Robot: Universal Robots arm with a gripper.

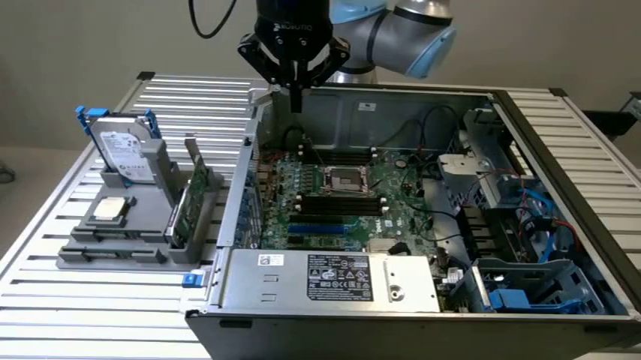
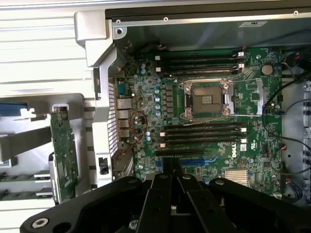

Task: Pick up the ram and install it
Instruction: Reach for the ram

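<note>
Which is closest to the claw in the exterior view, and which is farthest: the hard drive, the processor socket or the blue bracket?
1. Socket: middle of the board, nearest the claw.
2. Hard drive: standing on the rack, at the exterior view's left.
3. Blue bracket: in the case, at the exterior view's lower right.

White lettering on the black housing (image 1: pixel 293 27) of the gripper (image 1: pixel 296 103) spells ROBOTIQ. On the green motherboard (image 2: pixel 256 94), a white DELL logo sits just beside the lower bank of memory slots. The power supply (image 1: pixel 401 281) at the case's near edge carries a printed label (image 1: pixel 341 274), its text too small to read.
</note>
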